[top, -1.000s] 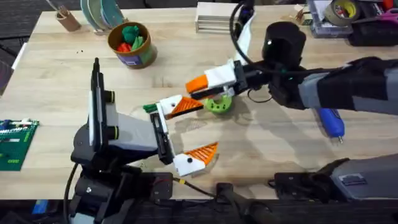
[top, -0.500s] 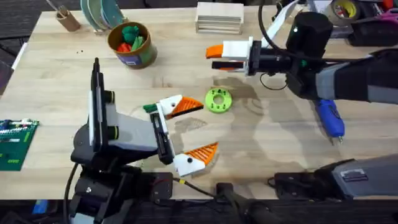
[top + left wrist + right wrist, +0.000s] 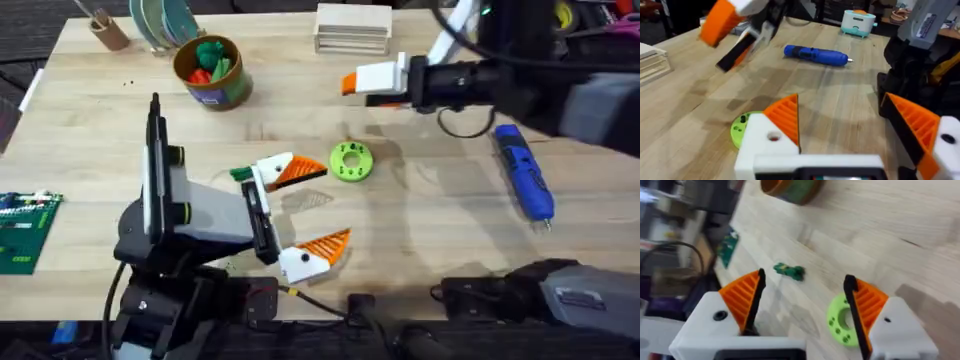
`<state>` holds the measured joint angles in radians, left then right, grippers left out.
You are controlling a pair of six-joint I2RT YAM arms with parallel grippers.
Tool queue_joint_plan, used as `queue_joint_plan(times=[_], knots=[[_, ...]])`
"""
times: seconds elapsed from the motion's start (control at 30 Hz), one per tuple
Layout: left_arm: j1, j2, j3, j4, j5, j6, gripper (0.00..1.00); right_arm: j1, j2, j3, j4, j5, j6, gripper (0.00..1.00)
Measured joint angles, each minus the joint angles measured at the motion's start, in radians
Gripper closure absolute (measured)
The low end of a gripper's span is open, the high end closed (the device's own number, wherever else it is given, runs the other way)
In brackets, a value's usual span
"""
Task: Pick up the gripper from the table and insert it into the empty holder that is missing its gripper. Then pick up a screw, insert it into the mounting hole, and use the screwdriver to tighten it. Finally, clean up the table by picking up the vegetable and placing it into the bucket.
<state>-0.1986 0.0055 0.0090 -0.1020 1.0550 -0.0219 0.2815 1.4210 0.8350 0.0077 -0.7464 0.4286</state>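
My left gripper [image 3: 300, 215] rests low on the table [image 3: 450, 240], open, an orange ribbed pad on each white finger. The dark-green vegetable [image 3: 240, 174] lies just beside its far finger; it also shows small in the right wrist view, vegetable [image 3: 788, 271]. My right gripper [image 3: 352, 86] hangs above the far middle of the table, open and holding nothing, both orange pads [image 3: 745, 297] in place. The blue screwdriver [image 3: 525, 185] lies at the right, below the right arm. The bucket [image 3: 210, 72] stands at the back left holding green and red toys. The loose gripper, the empty holder and the screw are out of view.
A bright green ring-shaped disc [image 3: 351, 162] lies mid-table, right of my left gripper's far finger. A stack of wooden blocks [image 3: 352, 28] sits at the back edge, a brown cup of sticks [image 3: 108, 30] at the back left, a green circuit board [image 3: 25, 230] at the left edge.
My right gripper has risen from the green disc and drawn back toward the far right of the table. The screwdriver is now uncovered. The left arm has not moved.
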Motion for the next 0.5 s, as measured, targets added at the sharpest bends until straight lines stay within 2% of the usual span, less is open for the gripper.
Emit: queue_joint_plan(times=[0.17, 0.27, 0.5], knots=[[0.0, 0.0, 0.0, 0.0, 0.0, 0.0, 0.008, 0.021, -0.136, 0.036, -0.276, 0.186, -0.175, 0.015], [0.0, 0.0, 0.0, 0.0, 0.0, 0.0, 0.008, 0.039, -0.158, 0.038, -0.374, 0.283, -0.231, 0.015], [0.0, 0.0, 0.0, 0.0, 0.0, 0.0, 0.008, 0.055, -0.144, 0.038, -0.424, 0.369, -0.309, 0.014]])
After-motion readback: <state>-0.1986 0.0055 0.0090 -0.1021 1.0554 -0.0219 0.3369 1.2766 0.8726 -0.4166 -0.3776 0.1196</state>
